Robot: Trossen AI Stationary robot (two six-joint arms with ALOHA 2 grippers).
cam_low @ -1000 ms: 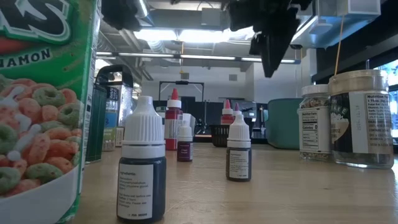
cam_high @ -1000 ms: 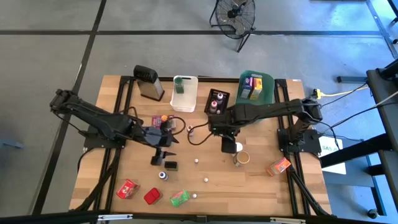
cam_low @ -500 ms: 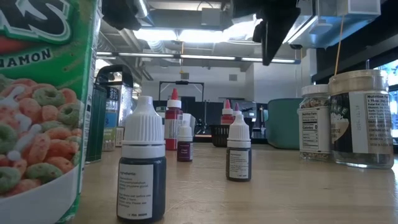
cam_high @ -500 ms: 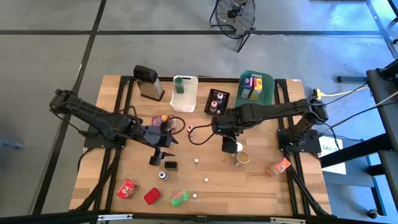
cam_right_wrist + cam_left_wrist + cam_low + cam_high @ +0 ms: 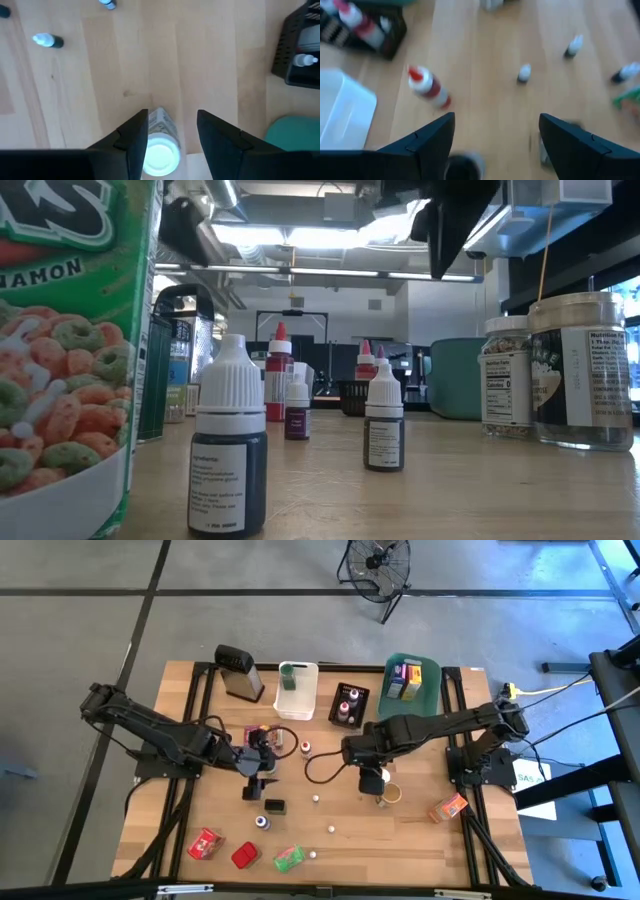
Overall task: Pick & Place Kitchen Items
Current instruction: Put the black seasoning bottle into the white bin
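Right wrist view: the right claw (image 5: 170, 137) is seen high above a white-lidded jar (image 5: 161, 145), which shows between its fingers; the pads do not press on it, so the claw is best described as held in the air over the jar, neither fully spread nor fully clenched. From overhead this claw (image 5: 371, 778) hangs over mid-counter (image 5: 430, 840), with a second, open-topped jar (image 5: 390, 794) just beside it.

To do this step well, the jar should be kept centred between the fingers, the grip closed squarely below the lid, and the lift taken straight up so that the neighbouring jar is not knocked. The black bin (image 5: 300, 55) and the teal bin (image 5: 295, 137) lie ahead of the claw in its own camera's line of sight, and are the likely places for delivery.

The left claw (image 5: 495, 145) is spread wide and grasps nothing; a red-capped bottle (image 5: 427, 89) stands upright ahead of it, with small dropper bottles (image 5: 523, 73) farther off.

Much is hidden. The left wrist picture is smeared, and a dark round shape between that claw's fingers cannot be identified. In the low view a cereal packet (image 5: 70, 350) blocks one side, and the arms are cut off overhead.
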